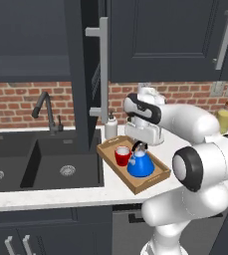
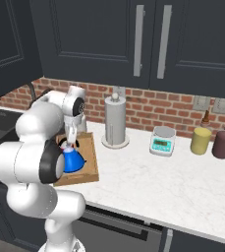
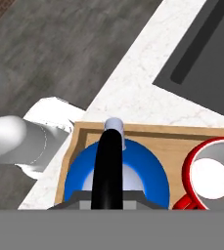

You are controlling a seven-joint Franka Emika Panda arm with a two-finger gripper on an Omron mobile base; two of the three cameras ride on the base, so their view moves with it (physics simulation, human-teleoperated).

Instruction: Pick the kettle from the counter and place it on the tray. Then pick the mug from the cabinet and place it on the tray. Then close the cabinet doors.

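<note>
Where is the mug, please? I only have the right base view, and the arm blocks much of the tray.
Observer: The mug stands on the tray, just left of the kettle in the left base view.
Operator: Thank you. Is the gripper holding the kettle?
Observer: Yes. In the hand view the gripper is shut on the kettle's black handle.
Operator: And the cabinet doors?
Observer: One door stands swung open, edge-on to the left base view.
</note>
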